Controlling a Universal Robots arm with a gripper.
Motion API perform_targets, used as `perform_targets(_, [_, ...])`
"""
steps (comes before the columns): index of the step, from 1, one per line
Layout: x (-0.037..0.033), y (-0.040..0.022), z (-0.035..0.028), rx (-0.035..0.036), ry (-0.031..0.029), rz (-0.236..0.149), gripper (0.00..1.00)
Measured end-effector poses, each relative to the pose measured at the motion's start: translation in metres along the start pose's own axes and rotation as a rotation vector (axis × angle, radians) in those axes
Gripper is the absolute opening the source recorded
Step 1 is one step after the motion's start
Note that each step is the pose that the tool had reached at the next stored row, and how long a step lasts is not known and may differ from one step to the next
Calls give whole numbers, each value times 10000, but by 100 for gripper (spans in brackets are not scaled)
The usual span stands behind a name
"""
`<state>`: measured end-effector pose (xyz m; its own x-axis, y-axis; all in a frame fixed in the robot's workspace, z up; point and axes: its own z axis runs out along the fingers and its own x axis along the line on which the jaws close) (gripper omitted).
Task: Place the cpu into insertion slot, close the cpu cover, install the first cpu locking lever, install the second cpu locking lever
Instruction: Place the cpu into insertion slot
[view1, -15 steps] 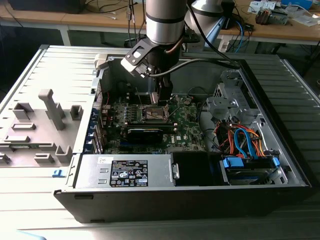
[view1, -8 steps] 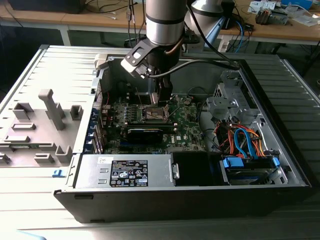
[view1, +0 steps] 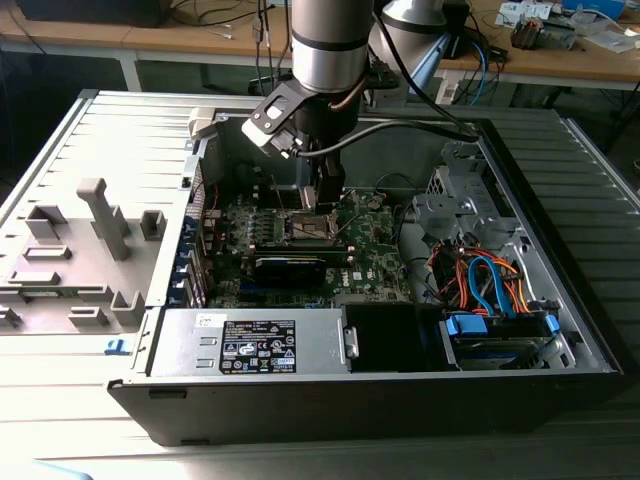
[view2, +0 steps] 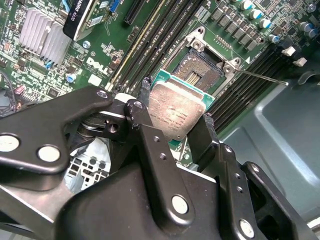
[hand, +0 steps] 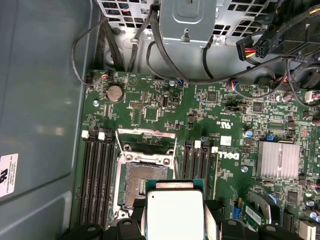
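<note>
Right now your gripper (view2: 176, 106) is clenched on the chip (hand: 175, 212). Its matte black fingers (view2: 146, 95) pinch two opposite edges, probably so the flat face stays level and the underside goes untouched. The chip is a thin square with a dull grey metal top and a narrow green rim. It hangs just above the socket (hand: 136, 182), a little off its centre and not yet seated. The socket sits near the middle of the green board (hand: 225, 100), between two banks of long black memory slots (hand: 95, 175), and it shows a fine tan-gold grid inside a dark rim. The cover (hand: 146, 133), a thin silvery frame, stands swung up at one edge of the socket, which appears to be why the grid lies bare.
</note>
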<state>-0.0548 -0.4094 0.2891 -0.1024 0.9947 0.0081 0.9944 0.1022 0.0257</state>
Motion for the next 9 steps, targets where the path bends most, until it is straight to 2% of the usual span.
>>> perform_targets(9, [0,-1,20,0,0,22,55])
